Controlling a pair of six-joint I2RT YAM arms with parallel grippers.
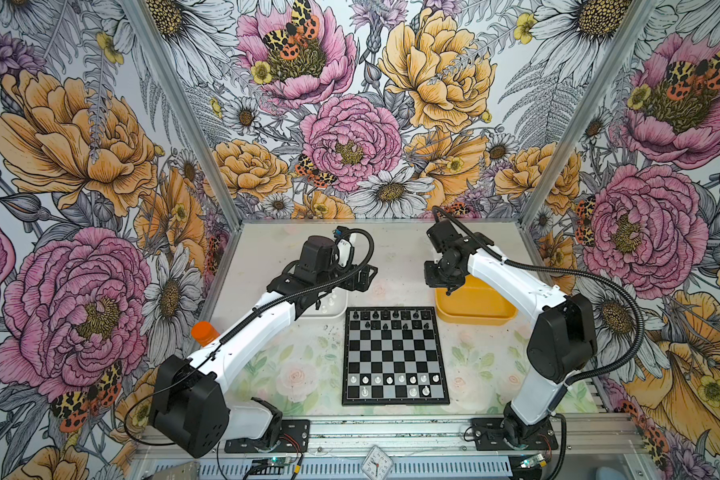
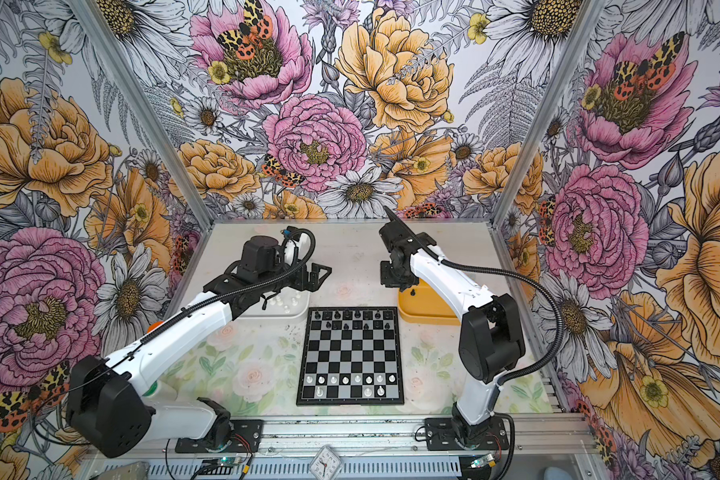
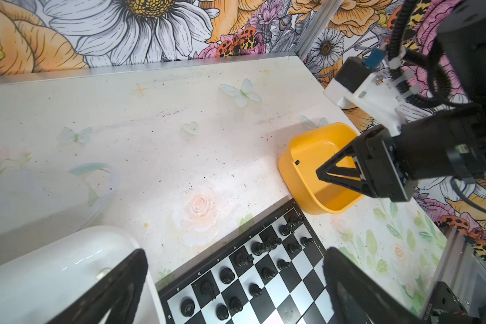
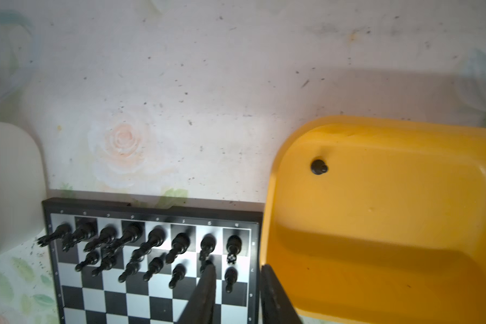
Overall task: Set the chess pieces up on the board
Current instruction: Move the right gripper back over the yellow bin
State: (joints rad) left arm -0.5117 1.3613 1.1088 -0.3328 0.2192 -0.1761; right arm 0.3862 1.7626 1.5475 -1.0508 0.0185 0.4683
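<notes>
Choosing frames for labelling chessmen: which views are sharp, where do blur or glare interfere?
Both top views: crisp, evenly lit board. Left wrist view: sharp on the black pieces, glare on the white tray. Right wrist view: soft, black pieces smeared, shadow across the yellow tray.

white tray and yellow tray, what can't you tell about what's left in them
- white tray: left arm hides most of it in both top views; white pieces uncountable.
- yellow tray: cut off by the right wrist view's edge, under the right arm in top views; one black piece shows, more possible.
</notes>
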